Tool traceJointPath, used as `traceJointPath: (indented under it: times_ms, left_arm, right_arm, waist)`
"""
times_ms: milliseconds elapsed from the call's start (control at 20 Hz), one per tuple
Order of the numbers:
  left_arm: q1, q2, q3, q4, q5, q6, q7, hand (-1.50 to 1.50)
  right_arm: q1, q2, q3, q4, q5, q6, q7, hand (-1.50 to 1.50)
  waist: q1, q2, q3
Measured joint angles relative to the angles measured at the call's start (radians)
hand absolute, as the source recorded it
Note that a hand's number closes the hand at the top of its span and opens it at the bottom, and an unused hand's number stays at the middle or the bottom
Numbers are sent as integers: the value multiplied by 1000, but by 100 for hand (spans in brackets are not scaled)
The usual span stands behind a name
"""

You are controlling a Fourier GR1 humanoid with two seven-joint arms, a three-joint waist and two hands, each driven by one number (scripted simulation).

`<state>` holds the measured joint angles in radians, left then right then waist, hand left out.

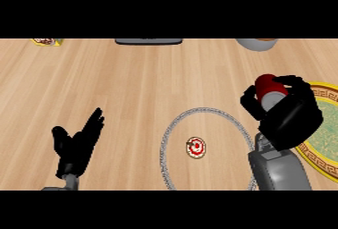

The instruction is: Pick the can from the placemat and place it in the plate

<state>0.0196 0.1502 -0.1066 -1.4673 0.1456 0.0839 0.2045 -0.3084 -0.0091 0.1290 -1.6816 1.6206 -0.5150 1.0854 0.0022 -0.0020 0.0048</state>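
A red can (269, 87) is held in my right hand (290, 114), whose fingers and thumb curl round it. The hand and can hover at the right, between the plate and the placemat. The plate (173, 134) is see-through with a speckled grey rim and a red-and-white round emblem at its middle; it lies at centre bottom, left of the can. The green placemat (325, 134) with a gold patterned border lies at the right edge, partly hidden by my right hand and forearm. My left hand (76, 143) rests open at the lower left, fingers up.
A dark flat object (148, 41) sits at the far edge, centre. A grey round container (257, 44) stands at the far right. A small yellow item (46, 41) lies at the far left. Bare wooden counter spreads between them.
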Motion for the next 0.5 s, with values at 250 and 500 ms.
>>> traceJointPath:
  times_ms: [250,500]
  left_arm:
    - [4,-2,6,0,2,-5,-6,0]
    - [8,-4,6,-15,1,-6,12,0]
  right_arm:
    - [94,-23,-136,11,-15,-133,-72,150]
    - [127,-115,-286,69,-144,-240,-123,150]
  waist:
    - [-5,1,-1]
    - [-4,1,-1]
